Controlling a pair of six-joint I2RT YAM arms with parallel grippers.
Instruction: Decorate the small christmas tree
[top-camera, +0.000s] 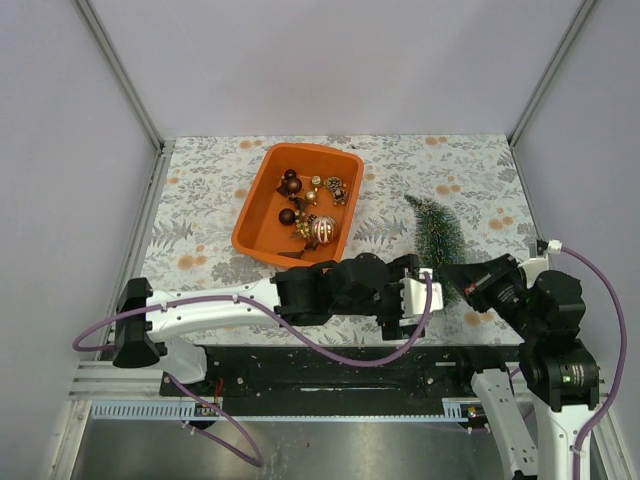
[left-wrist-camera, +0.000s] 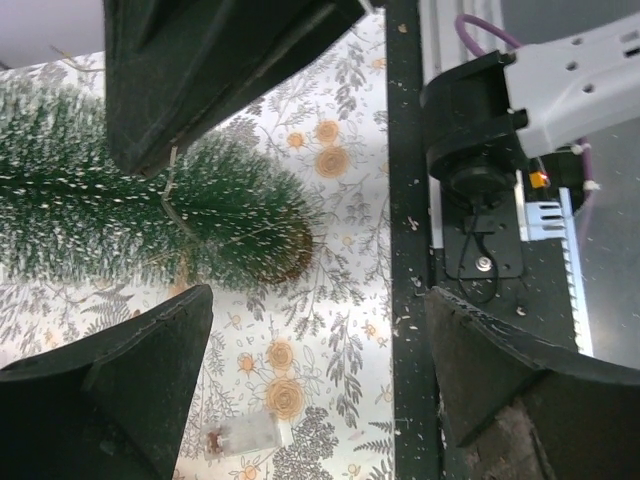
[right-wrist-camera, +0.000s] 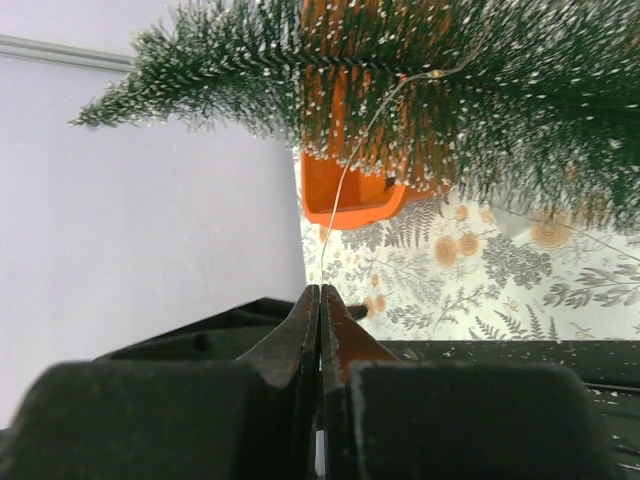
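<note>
The small christmas tree (top-camera: 432, 232) stands upright on the floral table, tip pointing up and brown base down. My right gripper (right-wrist-camera: 320, 290) is shut on a thin wire (right-wrist-camera: 350, 165) that runs up into the tree's branches (right-wrist-camera: 480, 80). From above, that gripper (top-camera: 455, 280) sits by the tree's branches. My left gripper (left-wrist-camera: 318, 300) stands open just beside the branches, with nothing between its fingers (left-wrist-camera: 110, 390). The same wire (left-wrist-camera: 172, 205) shows against the needles in the left wrist view.
An orange tub (top-camera: 262, 215) with several gold and brown baubles (top-camera: 310, 205) stands at the back left of the tree. A small clear box (left-wrist-camera: 245, 437) lies on the cloth near my left fingers. The black base rail (left-wrist-camera: 405, 250) runs along the near edge.
</note>
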